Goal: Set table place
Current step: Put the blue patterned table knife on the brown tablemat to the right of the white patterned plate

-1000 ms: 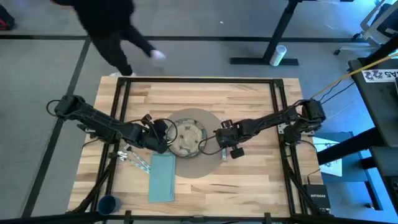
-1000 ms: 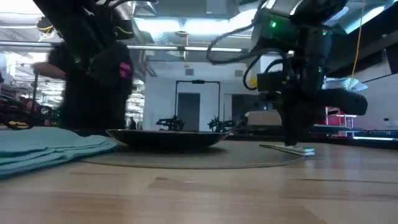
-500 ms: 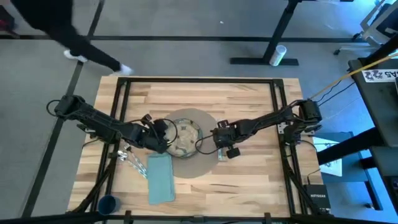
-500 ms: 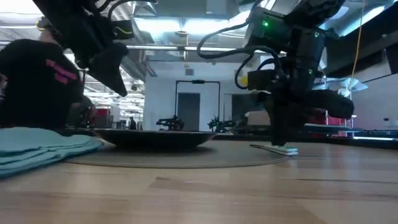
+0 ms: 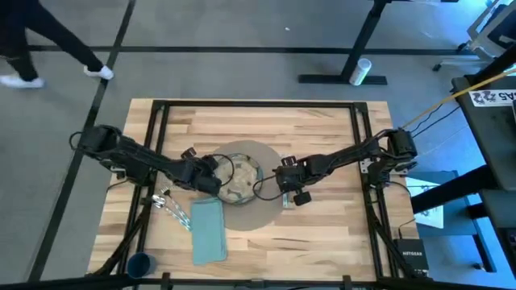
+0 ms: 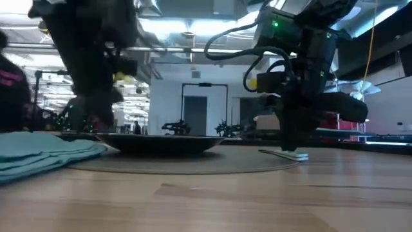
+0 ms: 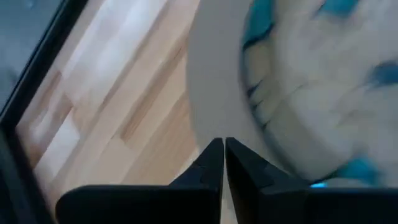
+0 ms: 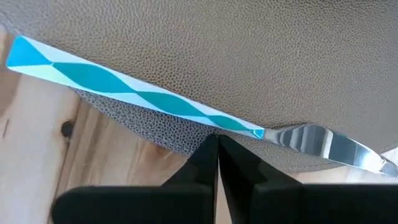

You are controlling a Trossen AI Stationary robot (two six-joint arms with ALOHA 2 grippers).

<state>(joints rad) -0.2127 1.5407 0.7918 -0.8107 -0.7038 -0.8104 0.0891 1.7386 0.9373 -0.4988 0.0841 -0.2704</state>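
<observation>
1. Since a second ago the teal napkin (image 5: 208,229) has not moved, and the left gripper (image 5: 216,184) now sits lower over the plate's 9 o'clock rim; the person at the far side has walked off toward the 10 o'clock corner.
2. Table (image 5: 322,129): pale butcher-block top with black frame. Round grey-brown placemat (image 5: 266,211) at centre, speckled plate (image 5: 242,176) resting on it.
3. Left gripper: fingers (image 7: 211,163) pressed together, nothing between them, hanging above the placemat edge beside the plate (image 7: 323,93).
4. Right gripper (image 5: 284,193): at the placemat's 3 o'clock edge. Wrist view shows its fingers (image 8: 210,155) closed tip to tip, empty, just above the knife (image 8: 155,102).
5. Knife: teal-and-white patterned handle, silver blade, lying flat across the placemat (image 8: 249,43) rim, handle end overhanging onto bare wood. In the low view it lies under the right gripper (image 6: 293,149).
6. Napkin: at the plate's 7 o'clock, long side running toward the near edge.
7. Cutlery (image 5: 173,205): silver pieces just beside the napkin's 10 o'clock corner.
8. Dark-blue cup (image 5: 141,264): near corner at 7 o'clock, well apart from the placemat.
</observation>
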